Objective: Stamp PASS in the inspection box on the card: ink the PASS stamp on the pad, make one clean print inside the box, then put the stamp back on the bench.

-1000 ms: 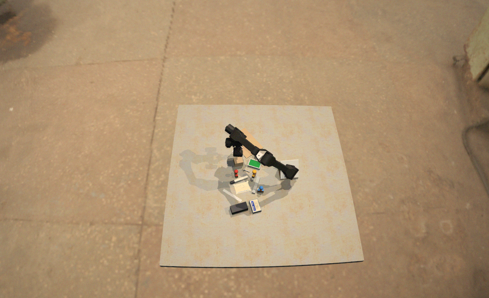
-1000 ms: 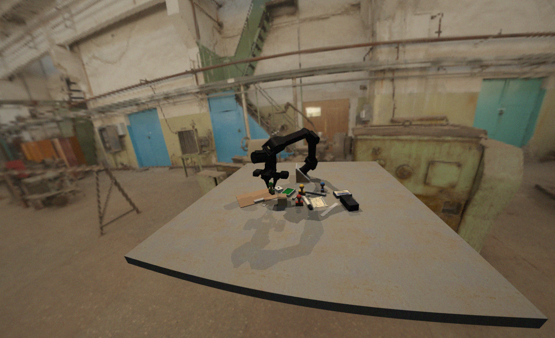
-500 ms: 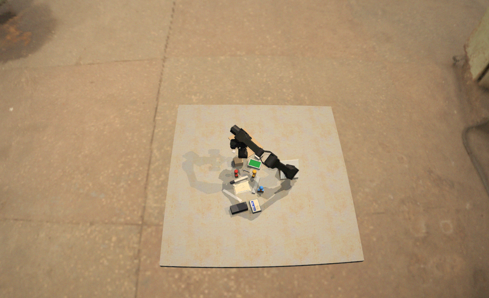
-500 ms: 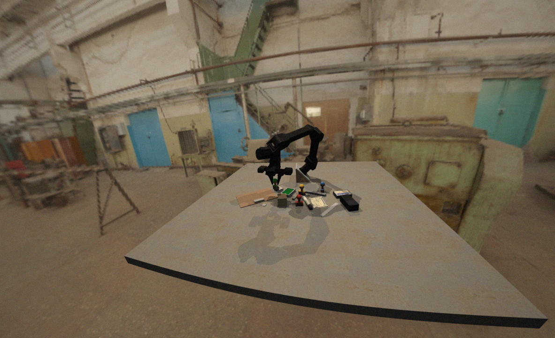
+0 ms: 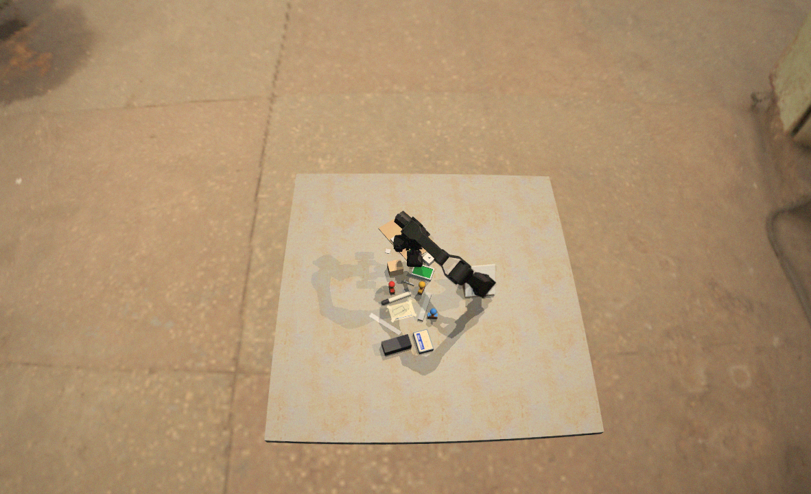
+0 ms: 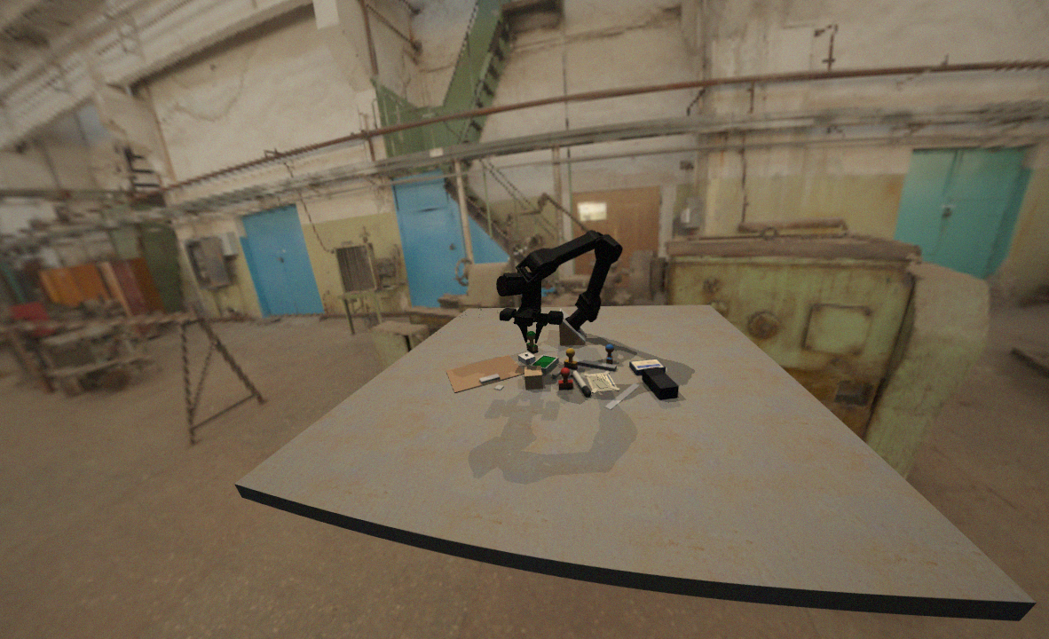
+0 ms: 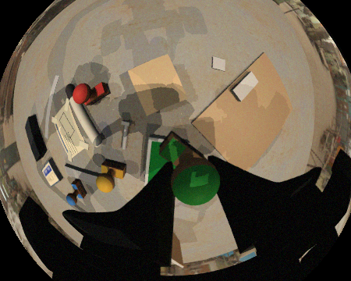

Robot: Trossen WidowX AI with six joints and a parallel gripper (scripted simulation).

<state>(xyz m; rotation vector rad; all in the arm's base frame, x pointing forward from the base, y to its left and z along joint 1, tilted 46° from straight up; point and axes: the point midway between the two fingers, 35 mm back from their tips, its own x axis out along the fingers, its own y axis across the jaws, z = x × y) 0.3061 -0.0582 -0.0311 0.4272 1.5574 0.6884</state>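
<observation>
Tool [image 5: 407, 250] [image 6: 532, 343] [image 7: 190, 164]: closed on the green-knobbed stamp [image 6: 531, 337] [image 7: 196, 184], raised above the tabletop [image 5: 335, 399] [image 6: 576, 500] [image 7: 191, 43]
Order: left to right in the exterior view
Brown sheet [image 5: 388, 229] [image 6: 472, 375] [image 7: 249, 121]: flat, a white bar [image 6: 489, 379] [image 7: 244, 86] on it
Small white square [image 5: 388, 250] [image 6: 499, 388] [image 7: 218, 63]: near the sheet's edge
Held stamp: aloft near the pad, base down – any lettering unreadable
Wooden block [image 5: 394, 267] [image 6: 532, 377] [image 7: 156, 74]: just beside the pad
Ink pad [image 5: 422, 272] [image 6: 545, 363] [image 7: 154, 158]: green, on the tabletop
Red stamp [image 5: 392, 287] [image 6: 565, 379] [image 7: 82, 94]: upright
Yellow stamp [image 5: 421, 287] [image 6: 570, 358] [image 7: 105, 183]: upright, behind the red one
Marker [image 5: 396, 298] [image 6: 581, 383] [image 7: 86, 121]: lying just beside the card
Card [image 5: 401, 310] [image 6: 600, 382] [image 7: 69, 134]: cream, flat – outlined box visible
Blue stamp [image 5: 433, 313] [image 6: 609, 350] [image 7: 72, 198]: upright, behind the card
Pale strip [image 5: 385, 323] [image 6: 621, 396] [image 7: 51, 101]: flat, near the card
Labelled box [image 5: 422, 341] [image 6: 646, 366] [image 7: 51, 172]: blue-marked top
Black block [image 5: 396, 345] [image 6: 660, 382] [image 7: 36, 137]: beside that box
</observation>
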